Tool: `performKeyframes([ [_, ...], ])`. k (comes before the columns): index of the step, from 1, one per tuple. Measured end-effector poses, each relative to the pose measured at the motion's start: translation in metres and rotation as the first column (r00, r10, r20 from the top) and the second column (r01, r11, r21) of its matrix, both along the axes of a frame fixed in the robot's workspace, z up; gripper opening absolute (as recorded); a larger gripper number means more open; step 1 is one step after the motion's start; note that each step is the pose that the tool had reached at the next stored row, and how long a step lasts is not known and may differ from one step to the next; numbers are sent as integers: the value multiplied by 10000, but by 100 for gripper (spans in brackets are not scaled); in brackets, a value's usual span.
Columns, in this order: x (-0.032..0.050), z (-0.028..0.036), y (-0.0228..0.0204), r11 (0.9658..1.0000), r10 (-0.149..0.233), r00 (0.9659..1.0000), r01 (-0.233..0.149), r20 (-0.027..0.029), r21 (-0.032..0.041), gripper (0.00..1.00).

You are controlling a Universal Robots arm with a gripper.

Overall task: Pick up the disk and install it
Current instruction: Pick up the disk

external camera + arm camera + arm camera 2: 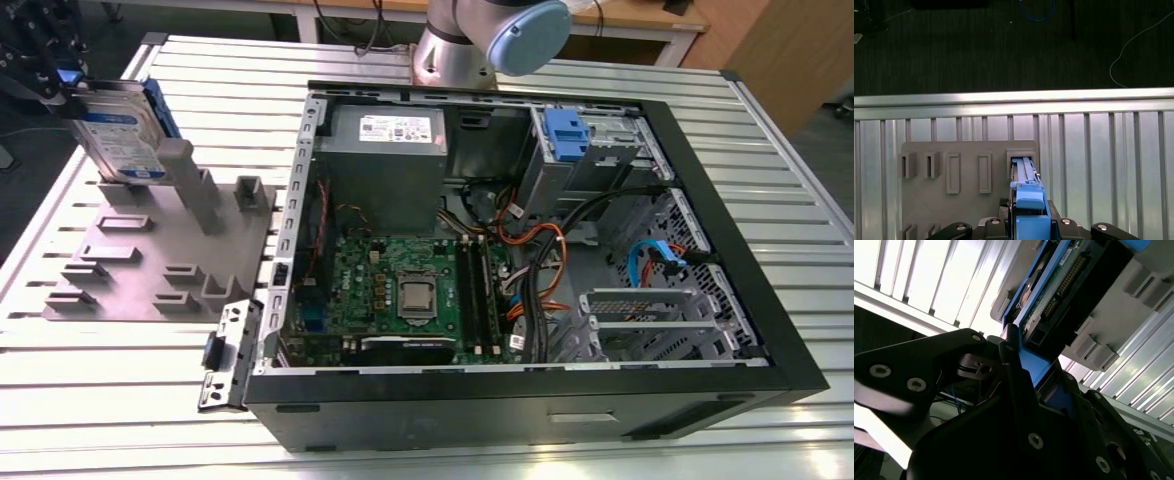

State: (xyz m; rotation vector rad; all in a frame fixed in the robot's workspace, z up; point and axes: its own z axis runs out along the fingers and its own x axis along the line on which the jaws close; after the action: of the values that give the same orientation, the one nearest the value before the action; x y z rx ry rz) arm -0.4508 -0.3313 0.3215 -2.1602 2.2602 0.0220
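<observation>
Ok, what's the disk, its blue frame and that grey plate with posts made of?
The disk looks like metal: silver-grey casing with a dull sheen. Its blue frame seems plastic: bright, uniform colour, moulded edges. The grey plate is probably plastic too: matt, no shine, though painted metal can't be ruled out.

Bright, even light; glare whitens table slats point(914, 280); near foreground seemingly blurred.
</observation>
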Motion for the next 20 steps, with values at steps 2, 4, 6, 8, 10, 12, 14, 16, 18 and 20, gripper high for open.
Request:
performKeyframes([
  [2, 0, 4, 0, 10000, 0, 10000, 0, -2, -1, 37],
  [4, 0, 12, 0, 10000, 0, 10000, 0, -2, -1, 37],
  [6, 0, 19, 0, 10000, 0, 10000, 0, 0, 0, 37],
  [8, 0, 123, 0, 10000, 0, 10000, 0, 0, 0, 37],
  [10, 0, 132, 0, 10000, 0, 10000, 0, 1, 0, 37],
  [12, 0, 134, 0, 10000, 0, 10000, 0, 1, 0, 37],
  [14, 0, 138, 0, 10000, 0, 10000, 0, 0, 0, 37],
  [16, 0, 151, 0, 10000, 0, 10000, 0, -4, -1, 37],
  [18, 0, 164, 0, 10000, 0, 10000, 0, -1, 0, 37],
  [20, 0, 173, 0, 10000, 0, 10000, 0, 2, 1, 37],
])
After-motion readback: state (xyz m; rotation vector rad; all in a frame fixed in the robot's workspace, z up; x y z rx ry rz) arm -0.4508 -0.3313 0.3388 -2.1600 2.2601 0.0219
